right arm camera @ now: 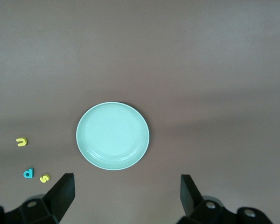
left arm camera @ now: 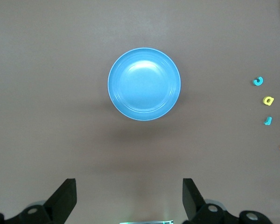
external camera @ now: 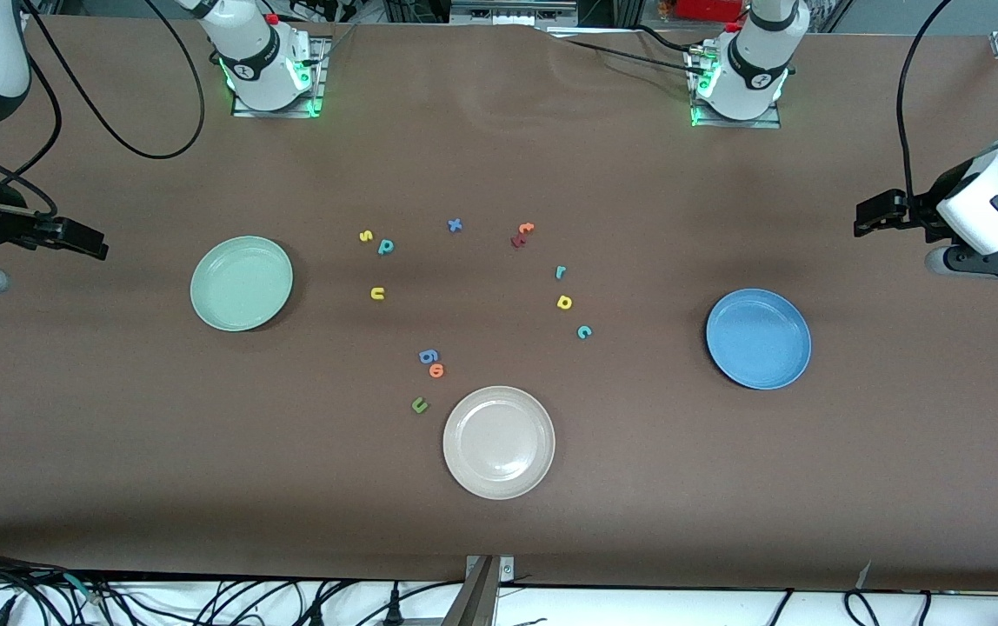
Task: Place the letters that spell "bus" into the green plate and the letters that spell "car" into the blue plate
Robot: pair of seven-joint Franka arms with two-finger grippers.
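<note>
The green plate lies toward the right arm's end of the table. Beside it are a yellow s, a teal b and a yellow u. The blue plate lies toward the left arm's end, near a teal r, a yellow a and a teal c. My right gripper hangs open and empty above the table's end past the green plate. My left gripper hangs open and empty past the blue plate.
A beige-white plate lies nearest the front camera in the middle. Stray letters lie about: a blue x, an orange letter on a dark red one, a blue 6, an orange letter and a green u.
</note>
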